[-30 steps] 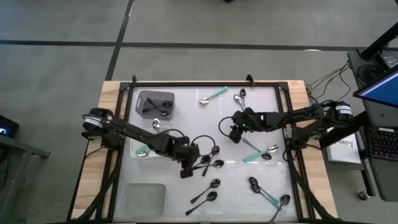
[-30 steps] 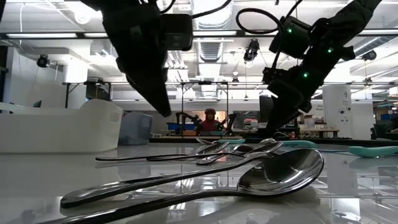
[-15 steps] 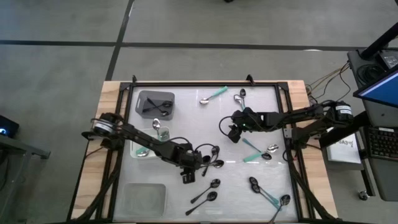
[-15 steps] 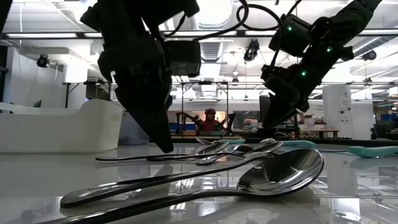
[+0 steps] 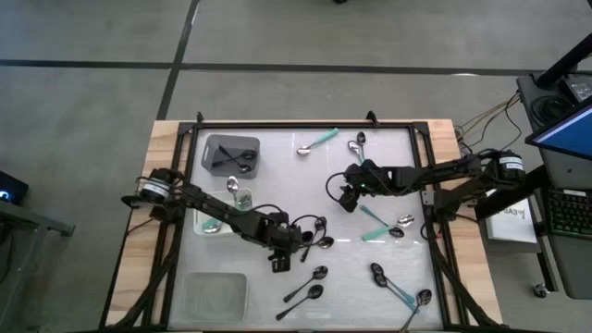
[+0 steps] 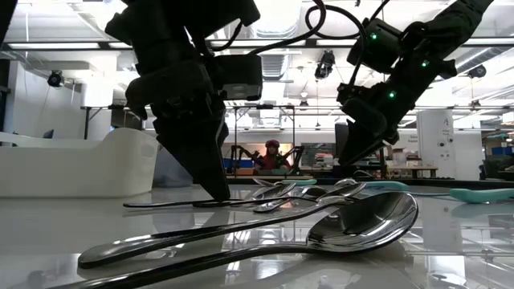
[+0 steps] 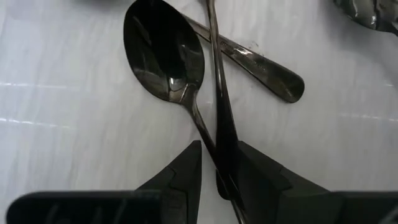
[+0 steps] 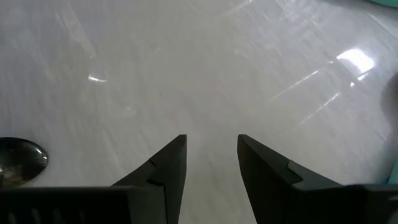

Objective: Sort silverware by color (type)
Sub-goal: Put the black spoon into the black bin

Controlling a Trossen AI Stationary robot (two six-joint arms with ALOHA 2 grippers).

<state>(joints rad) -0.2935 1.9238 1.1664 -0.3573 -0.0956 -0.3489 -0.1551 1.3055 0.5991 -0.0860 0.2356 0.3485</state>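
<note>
Small spoons lie scattered on the white table: a cluster of black ones (image 5: 313, 239), two more black ones (image 5: 310, 283), and teal-handled ones (image 5: 317, 141) (image 5: 377, 220) (image 5: 400, 291). My left gripper (image 5: 280, 256) (image 7: 219, 163) is down at the table on the handle ends of the black cluster, part open around two crossed handles. A black spoon's bowl (image 7: 163, 53) lies just ahead of it. My right gripper (image 5: 349, 198) (image 8: 211, 146) hovers open over bare table right of centre and holds nothing. My left gripper has two crossed black spoon handles between its fingers: a thin one (image 7: 208, 134) and a wider one near its rounded free end (image 7: 225, 134). The fingers (image 7: 186, 171) come from above, pointing down, across the handles. Both spoons still lie flat on the table.
A grey bin (image 5: 231, 154) with black spoons sits far left, a white bin (image 5: 205, 222) with a silver-bowled spoon below it, and a clear bin (image 5: 215, 294) near left. A black frame (image 5: 305, 123) rims the table. A person shows far off (image 6: 269, 154).
My left gripper has moved a little toward the table's right and near edges and come down, until its fingertips reach the table at the black spoons' handle ends. The spoons have stayed in place.
</note>
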